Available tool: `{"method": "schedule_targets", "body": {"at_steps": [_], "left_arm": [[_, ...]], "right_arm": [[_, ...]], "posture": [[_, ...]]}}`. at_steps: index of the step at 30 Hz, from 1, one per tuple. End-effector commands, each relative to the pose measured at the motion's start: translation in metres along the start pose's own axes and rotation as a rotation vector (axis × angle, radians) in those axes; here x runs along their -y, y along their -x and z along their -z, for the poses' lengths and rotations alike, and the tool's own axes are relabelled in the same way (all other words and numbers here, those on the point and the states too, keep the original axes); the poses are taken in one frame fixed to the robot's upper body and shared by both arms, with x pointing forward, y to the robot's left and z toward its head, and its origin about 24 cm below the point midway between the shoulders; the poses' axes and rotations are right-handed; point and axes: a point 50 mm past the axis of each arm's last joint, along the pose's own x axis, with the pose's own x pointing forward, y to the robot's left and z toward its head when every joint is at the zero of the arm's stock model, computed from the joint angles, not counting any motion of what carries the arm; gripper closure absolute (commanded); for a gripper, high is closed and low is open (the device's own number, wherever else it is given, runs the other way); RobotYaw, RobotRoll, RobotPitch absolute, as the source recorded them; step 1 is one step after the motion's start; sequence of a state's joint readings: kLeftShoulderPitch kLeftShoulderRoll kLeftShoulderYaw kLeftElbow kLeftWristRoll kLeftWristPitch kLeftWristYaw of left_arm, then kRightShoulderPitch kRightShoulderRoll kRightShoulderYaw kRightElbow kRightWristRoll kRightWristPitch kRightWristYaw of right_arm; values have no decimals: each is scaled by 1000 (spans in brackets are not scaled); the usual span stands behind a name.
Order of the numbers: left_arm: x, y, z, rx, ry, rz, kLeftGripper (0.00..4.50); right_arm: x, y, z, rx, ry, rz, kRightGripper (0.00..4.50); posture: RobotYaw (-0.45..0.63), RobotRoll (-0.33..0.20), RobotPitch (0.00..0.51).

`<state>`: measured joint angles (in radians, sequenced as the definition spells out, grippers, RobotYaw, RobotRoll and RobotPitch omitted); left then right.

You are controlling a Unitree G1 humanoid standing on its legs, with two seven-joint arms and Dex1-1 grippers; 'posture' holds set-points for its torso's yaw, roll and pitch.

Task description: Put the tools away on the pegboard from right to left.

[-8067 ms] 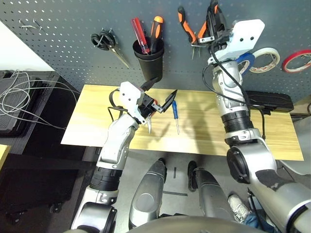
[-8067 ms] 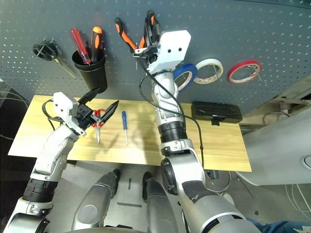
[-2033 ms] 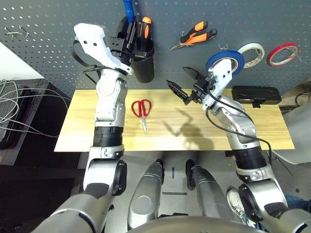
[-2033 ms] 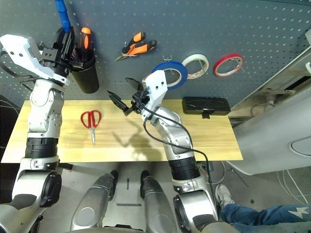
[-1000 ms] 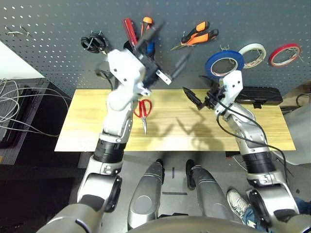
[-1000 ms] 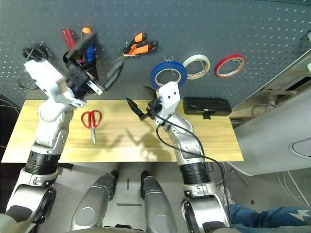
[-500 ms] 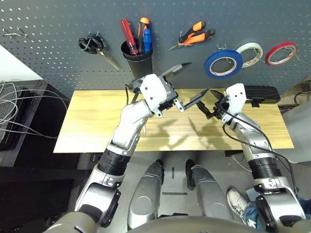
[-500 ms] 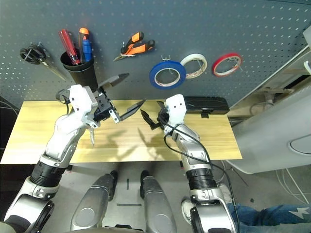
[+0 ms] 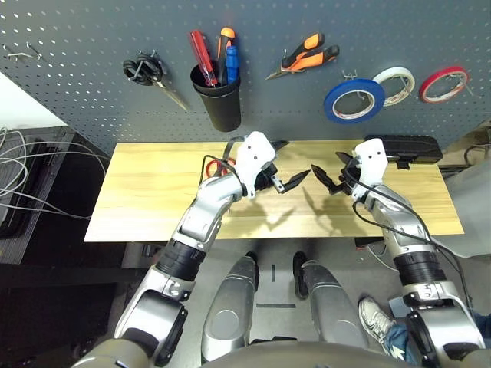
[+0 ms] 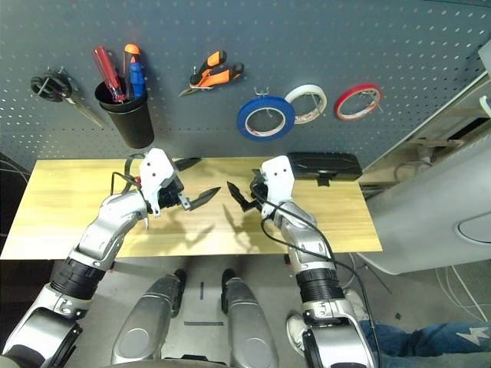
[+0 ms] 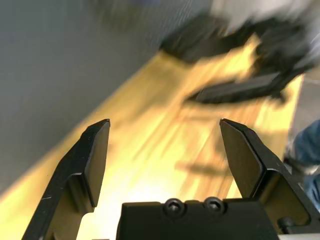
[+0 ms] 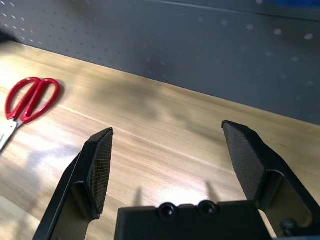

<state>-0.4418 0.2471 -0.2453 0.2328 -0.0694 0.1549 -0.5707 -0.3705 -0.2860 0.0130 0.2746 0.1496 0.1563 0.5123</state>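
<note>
Dark grey pegboard (image 9: 169, 27) rising behind a pale wooden table (image 9: 146, 195), seen from above, with my two robot arms reaching in. Both of my end effectors stand spread wide, nothing between their fingers: the left gripper (image 11: 165, 120) is low over the middle of the table, pointing toward the robot's right, and the right gripper (image 12: 167, 125) faces it from the other side, near a black case (image 9: 406, 148). Under my left arm lie the red-handled scissors (image 12: 25, 116), flat on the wood and partly covered by that arm. They are the one tool left to put away, I judge. On the board, from the robot's right, a blue tape ring (image 9: 354, 118) hangs round its hook, orange-and-black pliers (image 9: 295, 65) rest slantwise on theirs, and a blue-handled screwdriver (image 9: 232, 61) stands handle up in the black cup (image 9: 222, 109), which should keep so slim a tool from slipping. That spacing fits a right-to-left order, so the free hook (image 9: 23, 56) at far left probably waits for the scissors, a finger loop over the metal. I should back the left arm off and grasp so that loop stays clear.
</note>
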Motion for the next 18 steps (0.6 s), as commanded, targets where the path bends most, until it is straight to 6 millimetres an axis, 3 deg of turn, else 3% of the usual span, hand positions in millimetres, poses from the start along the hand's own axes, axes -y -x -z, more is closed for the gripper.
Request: {"method": "schedule_targets", "body": {"at_steps": [1,10,18], "left_arm": [[-11,1,16,-60,64,-98,24],[-46,10,48,-156,207,-396,24],[-63,28,76,-255,240,-581,24]], "right_arm": [[-4,3,5,-25,-12,-17,0],[-13,-3,4,-38,-17,-56,0],[-37,-25,-8,-22,-20,-129,0]], "posture": [[75,0,280],[69,0,280],[53,0,281]]}}
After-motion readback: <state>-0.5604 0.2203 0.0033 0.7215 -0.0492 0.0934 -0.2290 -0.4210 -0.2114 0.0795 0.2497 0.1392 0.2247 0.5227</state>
